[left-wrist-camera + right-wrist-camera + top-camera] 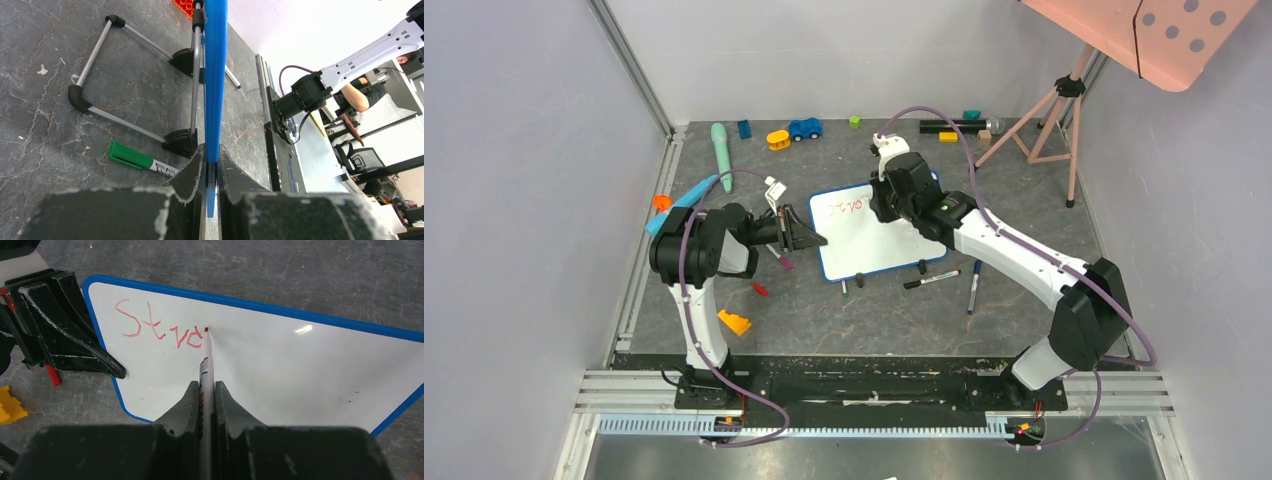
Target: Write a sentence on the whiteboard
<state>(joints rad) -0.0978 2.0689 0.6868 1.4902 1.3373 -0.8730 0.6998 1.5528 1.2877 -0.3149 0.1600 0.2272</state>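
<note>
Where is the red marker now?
Right wrist view: the red marker is clamped in the right gripper, its tip on the whiteboard at the end of the unfinished sentence.

One whiteboard [874,250] lay mid-frame, with four red letters of the sentence [160,331] on it. Two grippers showed: the left gripper [211,167] and the right gripper [206,390]. At least four markers were countable: a red marker [205,355], a green marker [140,159], a black marker [931,279] and a blue marker [973,287]. One toy car [805,128] stood at upper centre, one tripod [1049,118] at upper right.
</note>
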